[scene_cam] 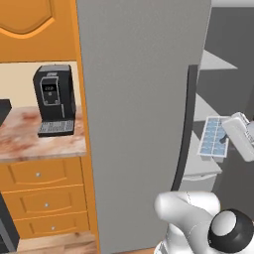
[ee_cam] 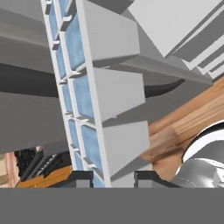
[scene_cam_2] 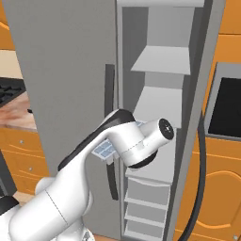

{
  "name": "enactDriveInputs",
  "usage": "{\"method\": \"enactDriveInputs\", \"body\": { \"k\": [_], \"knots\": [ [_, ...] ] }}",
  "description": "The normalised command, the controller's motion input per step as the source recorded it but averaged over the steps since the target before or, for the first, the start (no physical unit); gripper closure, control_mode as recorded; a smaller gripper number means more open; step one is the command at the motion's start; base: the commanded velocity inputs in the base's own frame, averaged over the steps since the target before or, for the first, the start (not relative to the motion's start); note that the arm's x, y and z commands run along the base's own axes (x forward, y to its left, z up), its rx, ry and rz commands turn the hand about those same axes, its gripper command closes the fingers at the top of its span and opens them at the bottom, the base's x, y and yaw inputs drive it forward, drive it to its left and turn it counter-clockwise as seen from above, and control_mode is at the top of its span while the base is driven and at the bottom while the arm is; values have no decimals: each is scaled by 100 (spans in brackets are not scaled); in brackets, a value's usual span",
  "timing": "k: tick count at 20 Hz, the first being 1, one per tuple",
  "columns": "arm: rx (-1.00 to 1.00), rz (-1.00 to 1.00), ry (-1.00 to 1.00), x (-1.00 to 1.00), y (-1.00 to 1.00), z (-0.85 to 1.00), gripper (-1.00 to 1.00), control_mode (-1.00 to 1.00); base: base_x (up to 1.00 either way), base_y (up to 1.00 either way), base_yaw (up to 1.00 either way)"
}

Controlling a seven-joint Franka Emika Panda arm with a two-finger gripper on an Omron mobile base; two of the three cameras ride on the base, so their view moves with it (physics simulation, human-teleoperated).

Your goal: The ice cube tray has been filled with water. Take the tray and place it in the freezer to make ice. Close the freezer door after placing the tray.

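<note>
My gripper [scene_cam: 225,136] is shut on the ice cube tray [scene_cam: 214,136], a pale-blue grid with a white rim, held steeply tilted. The tray hangs in front of the open freezer [scene_cam_2: 155,103], level with its middle shelves. In the hand view the tray [ee_cam: 83,96] runs up from between my dark fingertips [ee_cam: 83,177], edge-on and very close. From the right base view my own wrist and gripper head cover most of the tray [scene_cam_2: 106,150]. The freezer door [scene_cam_2: 207,94] stands swung open, seen edge-on at the right, with its dark handle [scene_cam_2: 203,155] bowing outward.
The closed left grey panel [scene_cam: 134,124] and its dark handle [scene_cam: 190,124] stand just left of the tray. A black coffee machine [scene_cam: 53,99] sits on the marble counter [scene_cam: 30,144] above orange drawers [scene_cam: 44,193]. A built-in oven [scene_cam_2: 226,103] lies right of the open door.
</note>
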Motion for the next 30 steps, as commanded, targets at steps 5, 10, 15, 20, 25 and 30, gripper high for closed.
{"method": "enactDriveInputs", "body": {
  "k": [5, 10, 15, 20, 25, 30],
  "knots": [
    [0, 0, 0, 0, 0, 0, 100, 100, 21, 10, 0],
    [-13, -16, -2, 12, 0, 0, 100, -100, 0, 0, 0],
    [-11, -32, -13, 16, -9, 15, 100, -100, 0, 0, 0],
    [0, -22, -6, 0, -3, 51, 100, -100, 0, 0, 0],
    [5, -4, 0, 0, 0, 44, 100, -100, 0, 0, 0],
    [10, 0, -1, 0, 0, 46, 100, -100, 0, 0, 0]
  ]
}}
